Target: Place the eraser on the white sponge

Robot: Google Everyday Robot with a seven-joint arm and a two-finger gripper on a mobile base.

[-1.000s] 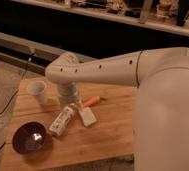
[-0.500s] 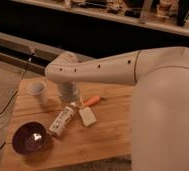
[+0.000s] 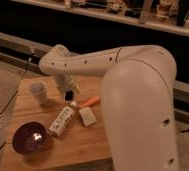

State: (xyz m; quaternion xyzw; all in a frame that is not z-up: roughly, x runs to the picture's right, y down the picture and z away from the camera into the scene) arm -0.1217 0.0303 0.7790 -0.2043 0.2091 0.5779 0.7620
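My gripper (image 3: 68,93) hangs from the arm's wrist over the back left part of the wooden table (image 3: 93,145), between the cup and the orange stick. A small dark shape at its tip may be the black eraser (image 3: 68,95); I cannot tell whether it is held or resting on the table. The white sponge (image 3: 87,116) lies flat on the table, to the right of and nearer than the gripper, apart from it.
An orange stick (image 3: 89,102) lies just behind the sponge. A white labelled bottle (image 3: 62,121) lies on its side left of the sponge. A white cup (image 3: 38,91) stands at the back left. A dark bowl (image 3: 32,138) sits front left. My arm's bulky body (image 3: 143,105) covers the table's right side.
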